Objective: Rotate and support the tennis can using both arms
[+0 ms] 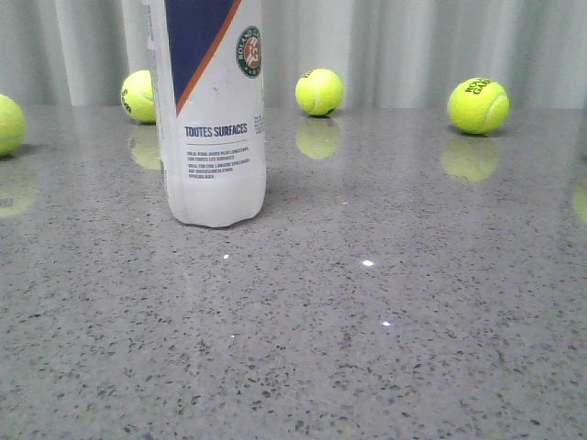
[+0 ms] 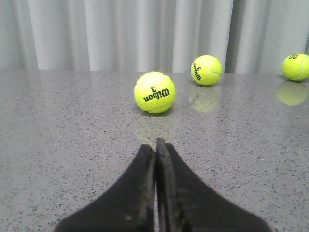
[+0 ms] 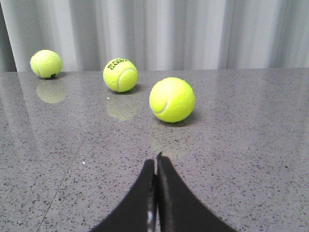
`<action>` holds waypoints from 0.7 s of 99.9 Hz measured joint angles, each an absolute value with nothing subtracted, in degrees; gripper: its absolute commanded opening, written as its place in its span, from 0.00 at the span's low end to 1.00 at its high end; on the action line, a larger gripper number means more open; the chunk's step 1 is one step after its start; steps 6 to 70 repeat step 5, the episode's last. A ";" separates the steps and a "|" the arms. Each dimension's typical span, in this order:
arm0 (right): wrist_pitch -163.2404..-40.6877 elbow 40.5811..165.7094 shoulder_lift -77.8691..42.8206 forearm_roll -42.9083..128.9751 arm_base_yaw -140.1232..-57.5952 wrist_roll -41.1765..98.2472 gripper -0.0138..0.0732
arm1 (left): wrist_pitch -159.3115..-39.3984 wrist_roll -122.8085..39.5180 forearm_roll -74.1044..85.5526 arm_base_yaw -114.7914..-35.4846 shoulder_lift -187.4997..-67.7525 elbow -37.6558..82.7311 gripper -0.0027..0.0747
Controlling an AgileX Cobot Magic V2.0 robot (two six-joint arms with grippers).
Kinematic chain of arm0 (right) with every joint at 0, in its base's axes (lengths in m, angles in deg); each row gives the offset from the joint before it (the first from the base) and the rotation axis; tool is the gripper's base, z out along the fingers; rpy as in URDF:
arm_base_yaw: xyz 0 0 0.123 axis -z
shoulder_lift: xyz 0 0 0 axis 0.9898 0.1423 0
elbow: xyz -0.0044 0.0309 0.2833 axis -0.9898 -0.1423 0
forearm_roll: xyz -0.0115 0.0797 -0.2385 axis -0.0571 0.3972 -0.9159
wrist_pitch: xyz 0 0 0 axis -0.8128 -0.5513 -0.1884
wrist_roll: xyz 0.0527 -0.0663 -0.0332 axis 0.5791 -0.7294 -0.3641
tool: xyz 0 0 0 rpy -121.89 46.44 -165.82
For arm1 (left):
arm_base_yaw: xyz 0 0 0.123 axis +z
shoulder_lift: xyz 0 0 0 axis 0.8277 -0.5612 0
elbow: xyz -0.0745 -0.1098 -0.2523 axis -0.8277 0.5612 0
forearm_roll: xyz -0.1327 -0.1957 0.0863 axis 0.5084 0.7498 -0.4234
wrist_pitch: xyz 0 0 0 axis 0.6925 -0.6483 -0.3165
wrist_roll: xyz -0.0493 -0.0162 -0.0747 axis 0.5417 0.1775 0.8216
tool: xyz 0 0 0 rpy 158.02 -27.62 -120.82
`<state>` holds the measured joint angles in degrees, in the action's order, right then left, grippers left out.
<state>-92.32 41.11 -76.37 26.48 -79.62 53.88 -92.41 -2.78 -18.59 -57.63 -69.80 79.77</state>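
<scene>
The tennis can (image 1: 213, 110) stands upright on the grey speckled table, left of centre in the front view; it is white with a navy and orange label and "TOUTES SURFACES" print, and its top is cut off by the frame. Neither arm shows in the front view. In the left wrist view my left gripper (image 2: 156, 145) is shut with nothing between its black fingers, low over the table, and a Wilson ball (image 2: 154, 92) lies ahead of it. My right gripper (image 3: 156, 162) is likewise shut and empty, with a plain ball (image 3: 172, 99) ahead. The can is out of both wrist views.
Several yellow-green tennis balls lie along the back of the table (image 1: 385, 302) before a pale curtain: one behind the can (image 1: 139, 96), one at centre (image 1: 319, 92), one at right (image 1: 478, 105), one at the left edge (image 1: 9, 124).
</scene>
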 measured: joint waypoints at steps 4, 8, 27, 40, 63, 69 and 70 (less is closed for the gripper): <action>-92.32 41.11 -76.37 26.48 -79.62 53.88 0.08 | -92.41 -2.78 -18.59 -57.63 -69.80 79.77 0.01; -92.32 41.11 -76.37 26.48 -79.62 53.88 0.08 | -92.41 -2.78 -18.59 -57.63 -69.80 79.77 0.01; -92.32 41.11 -76.37 26.48 -79.62 53.88 0.08 | -92.41 -2.78 -18.59 -57.63 -69.80 79.77 0.01; -92.32 41.11 -76.37 26.48 -79.62 53.88 0.08 | -92.41 -2.78 -18.59 -57.63 -69.80 79.77 0.01; -92.32 41.11 -76.37 26.48 -79.62 53.88 0.08 | -92.41 -2.78 -18.59 -57.63 -69.80 79.77 0.01; -92.32 41.11 -76.37 26.48 -79.62 53.88 0.08 | -92.41 -2.78 -18.59 -57.63 -69.80 79.77 0.01; -92.32 41.11 -76.37 26.48 -79.62 53.88 0.08 | -92.41 -2.78 -18.59 -57.63 -69.80 79.77 0.01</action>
